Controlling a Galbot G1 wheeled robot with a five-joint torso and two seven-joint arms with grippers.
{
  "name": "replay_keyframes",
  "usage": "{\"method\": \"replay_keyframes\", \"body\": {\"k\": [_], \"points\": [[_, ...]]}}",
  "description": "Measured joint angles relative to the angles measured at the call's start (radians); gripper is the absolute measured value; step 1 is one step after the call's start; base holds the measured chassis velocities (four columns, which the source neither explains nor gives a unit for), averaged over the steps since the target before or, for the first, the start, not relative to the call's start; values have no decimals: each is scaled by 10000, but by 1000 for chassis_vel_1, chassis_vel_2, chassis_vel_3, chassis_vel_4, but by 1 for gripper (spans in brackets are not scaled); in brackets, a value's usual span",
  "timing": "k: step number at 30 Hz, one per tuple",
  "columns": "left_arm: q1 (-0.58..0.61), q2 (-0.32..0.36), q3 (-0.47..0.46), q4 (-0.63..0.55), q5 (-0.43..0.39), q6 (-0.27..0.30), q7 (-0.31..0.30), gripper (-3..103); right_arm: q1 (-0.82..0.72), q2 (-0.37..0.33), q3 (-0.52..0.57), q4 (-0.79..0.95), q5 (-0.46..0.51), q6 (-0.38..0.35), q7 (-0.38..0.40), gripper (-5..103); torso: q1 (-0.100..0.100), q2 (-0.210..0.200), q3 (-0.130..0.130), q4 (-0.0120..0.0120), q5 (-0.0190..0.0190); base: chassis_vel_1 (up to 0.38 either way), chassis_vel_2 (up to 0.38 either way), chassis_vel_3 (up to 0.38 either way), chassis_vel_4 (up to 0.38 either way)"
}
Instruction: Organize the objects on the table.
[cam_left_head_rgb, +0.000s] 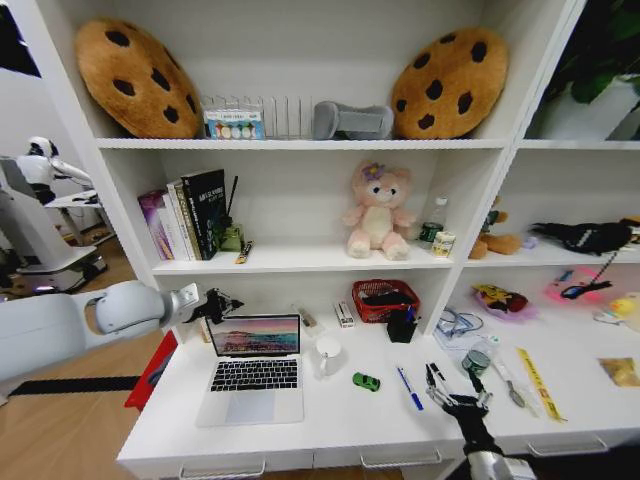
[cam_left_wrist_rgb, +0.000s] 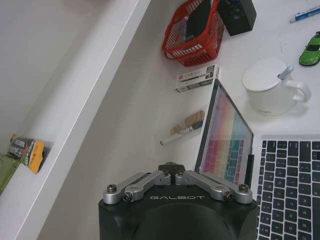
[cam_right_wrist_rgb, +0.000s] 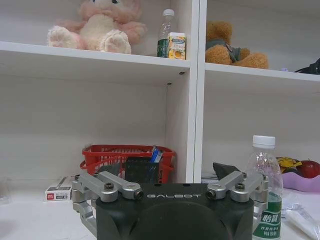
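The open laptop (cam_left_head_rgb: 253, 375) sits at the white desk's (cam_left_head_rgb: 330, 425) left, green toy car (cam_left_head_rgb: 366, 381) and blue pen (cam_left_head_rgb: 409, 387) to its right; the left gripper (cam_left_head_rgb: 218, 304), pressed together, hovers behind its screen, where the left wrist view reveals a brush (cam_left_wrist_rgb: 185, 126), while the right gripper (cam_left_head_rgb: 447, 397) hangs spread near a bottle (cam_left_head_rgb: 476, 362).

A pink plush bear (cam_left_head_rgb: 378, 211) sits shelved above a red basket (cam_left_head_rgb: 385, 299) and white mug (cam_left_head_rgb: 328, 354).
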Motion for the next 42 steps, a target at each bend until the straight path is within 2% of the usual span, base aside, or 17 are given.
{"method": "replay_keyframes", "body": {"k": [8,14,19,21,24,26,33,39,42], "points": [[417,409,-213,170,-133,43,-87,0,18,-9,23,-247,92,139,-49,100,-1,0,-1,5,-1,0,0,0,0],[1220,1051,-985,613,-132,41,-121,0,46,-13,22,-304,131,155,-52,100,0,0,-1,-2,0,0,0,0,0],[1314,1135,-946,654,-53,42,-53,0,-1,8,36,-375,145,218,-60,100,0,0,0,-2,0,0,0,0,0],[1256,1083,-790,653,56,44,35,0,-16,19,40,-439,149,265,-75,100,0,0,-1,5,-2,0,0,0,0],[1206,1020,-667,698,209,46,238,0,-21,26,40,-508,149,314,-102,100,-1,0,-1,7,-2,0,0,0,0],[1128,1013,-592,740,168,69,677,0,-26,35,33,-516,214,325,-117,100,0,0,-1,3,-2,0,0,0,0],[1000,1109,-527,696,121,158,1225,0,-22,12,92,-558,332,351,-130,100,0,0,-2,1,0,0,0,0,0],[447,974,-277,265,82,309,2323,0,-54,130,112,-594,390,388,-139,100,0,0,-1,1,0,0,0,0,0],[317,856,-194,12,81,382,2504,0,-62,132,101,-599,381,398,-145,100,0,0,-1,2,-1,0,0,0,0]]}}
